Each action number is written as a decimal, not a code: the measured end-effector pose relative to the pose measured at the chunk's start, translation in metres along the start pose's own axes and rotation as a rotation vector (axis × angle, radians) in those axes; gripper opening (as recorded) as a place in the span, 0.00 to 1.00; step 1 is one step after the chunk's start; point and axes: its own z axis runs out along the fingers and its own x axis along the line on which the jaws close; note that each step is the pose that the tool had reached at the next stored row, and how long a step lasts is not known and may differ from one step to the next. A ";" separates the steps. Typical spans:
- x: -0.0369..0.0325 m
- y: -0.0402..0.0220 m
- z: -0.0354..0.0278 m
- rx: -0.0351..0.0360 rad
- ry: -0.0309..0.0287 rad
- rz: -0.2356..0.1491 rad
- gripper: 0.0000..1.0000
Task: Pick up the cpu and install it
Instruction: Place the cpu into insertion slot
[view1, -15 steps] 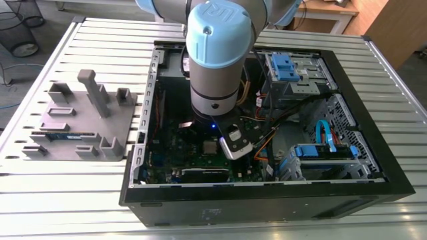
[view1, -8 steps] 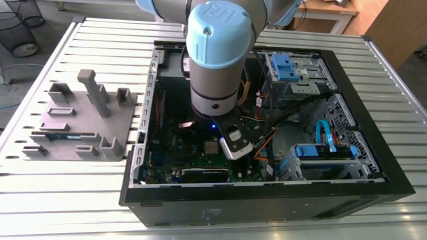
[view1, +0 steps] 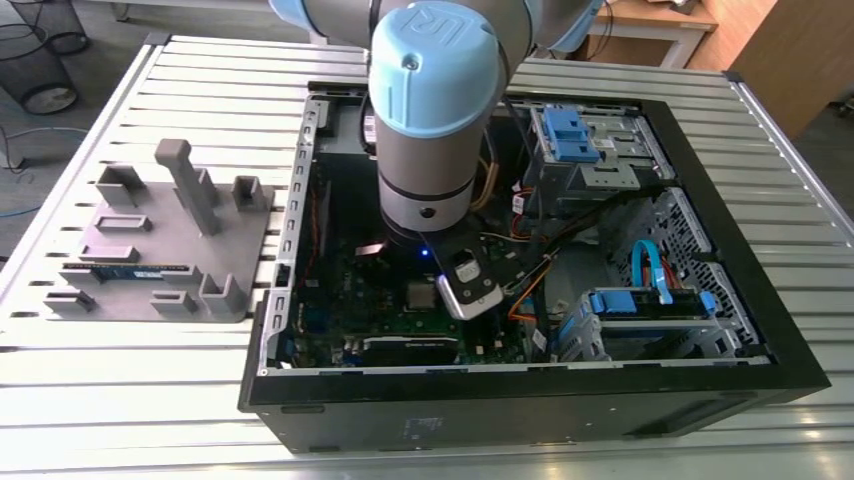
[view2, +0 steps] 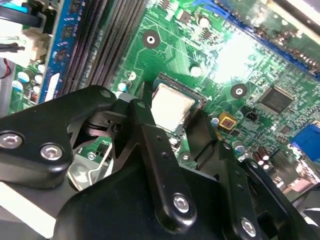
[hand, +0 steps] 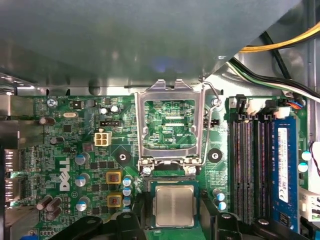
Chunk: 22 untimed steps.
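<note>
Open, the hand (view2: 172, 112) straddled the cpu (view2: 170, 106) in its socket (view2: 180, 86). Holder (view1: 147, 250) sat at its nine o'clock in the exterior view.

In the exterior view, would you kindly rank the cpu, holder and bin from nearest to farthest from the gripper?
1. cpu: in the case, right at the gripper.
2. holder: on the table, at the exterior view's left of the case.
3. bin: on the floor, past the table's edge.
</note>
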 end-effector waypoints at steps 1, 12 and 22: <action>0.0007 0.0000 0.0000 0.0000 -0.0012 0.000 0.54; 0.0027 -0.0001 -0.0026 0.0003 -0.0034 0.000 0.54; 0.0005 0.0001 -0.0048 0.0003 -0.0034 0.000 0.54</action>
